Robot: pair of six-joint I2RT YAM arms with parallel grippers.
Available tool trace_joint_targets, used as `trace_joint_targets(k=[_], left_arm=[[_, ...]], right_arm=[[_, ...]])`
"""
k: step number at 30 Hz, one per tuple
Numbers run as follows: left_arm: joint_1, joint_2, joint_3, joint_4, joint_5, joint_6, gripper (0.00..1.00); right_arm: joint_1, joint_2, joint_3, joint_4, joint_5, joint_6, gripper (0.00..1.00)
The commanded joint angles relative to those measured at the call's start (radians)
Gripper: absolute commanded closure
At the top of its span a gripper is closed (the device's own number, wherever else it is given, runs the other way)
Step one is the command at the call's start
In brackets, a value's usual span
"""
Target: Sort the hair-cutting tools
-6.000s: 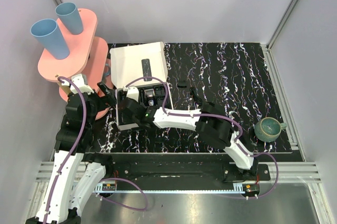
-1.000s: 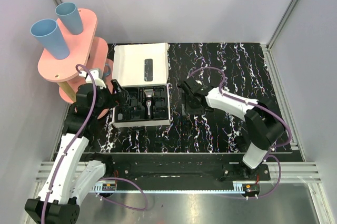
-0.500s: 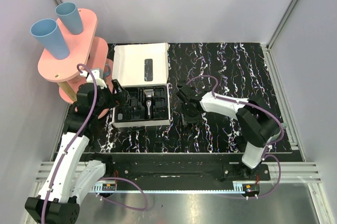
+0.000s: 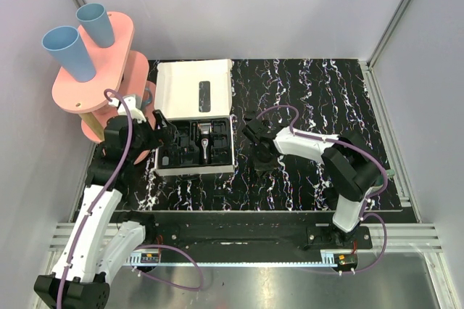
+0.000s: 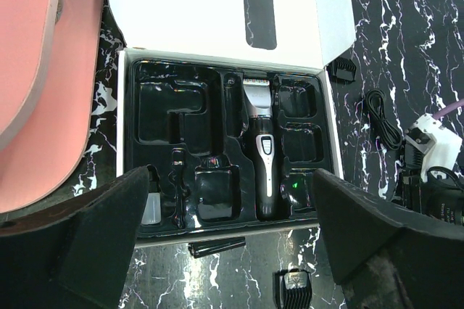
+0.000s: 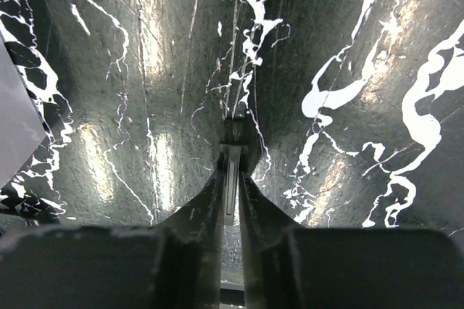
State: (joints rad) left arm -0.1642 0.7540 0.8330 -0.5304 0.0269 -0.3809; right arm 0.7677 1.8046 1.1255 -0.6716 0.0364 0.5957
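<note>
The white box [image 4: 194, 85] lies open with its black tray [image 5: 167, 117]. The slim black clipper [image 5: 262, 157] with a grey head lies in the tray's middle slot, also in the top view [image 4: 206, 143]. One black comb attachment [image 5: 293, 287] lies on the table in front of the box, and another [image 5: 341, 69] lies by the lid's right corner. My left gripper [image 5: 232, 251] is open, above the box's left edge. My right gripper [image 6: 232, 171] is shut on a thin grey piece with a black bristled tip [image 6: 231, 178], low over the table right of the box [image 4: 260, 155].
A thin black bar [image 5: 217, 246] lies against the box's near wall. A black cable [image 5: 380, 117] lies right of the box. A pink stand [image 4: 94, 69] with two blue cups stands at the far left. The teal bowl [image 4: 391, 172] is mostly hidden behind the right arm.
My right gripper has moved to the right and lower, from over the box down to the table. The left arm has barely moved.
</note>
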Motion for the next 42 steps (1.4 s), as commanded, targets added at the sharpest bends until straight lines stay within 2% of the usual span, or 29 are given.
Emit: trace_joint_targets(k=[1,7,17,21,26,34,42], left_arm=[[0.005,-0.030,0.018,0.024,-0.015,0.016,0.01],[0.005,-0.048,0.017,0.021,-0.024,0.016,0.01],[0.005,-0.067,0.017,0.020,-0.024,0.014,0.01],[0.005,-0.070,0.020,0.006,-0.071,0.010,0.01],[0.005,-0.079,0.025,-0.008,-0.120,0.000,0.01],[0.005,-0.122,0.012,-0.013,-0.186,-0.021,0.01],[0.005,-0.183,0.009,-0.043,-0.349,-0.061,0.01]], right_arm=[[0.013,0.033,0.011,-0.029,0.039,0.006,0.86],[0.025,0.016,0.030,-0.048,0.065,0.013,1.00],[0.035,-0.152,0.082,-0.028,0.128,0.082,1.00],[0.042,-0.209,0.114,-0.014,0.131,0.107,1.00],[0.073,-0.240,0.152,0.082,0.128,0.138,1.00],[0.224,-0.084,0.307,0.259,0.183,0.161,1.00],[0.321,0.094,0.441,0.421,0.232,0.214,1.00]])
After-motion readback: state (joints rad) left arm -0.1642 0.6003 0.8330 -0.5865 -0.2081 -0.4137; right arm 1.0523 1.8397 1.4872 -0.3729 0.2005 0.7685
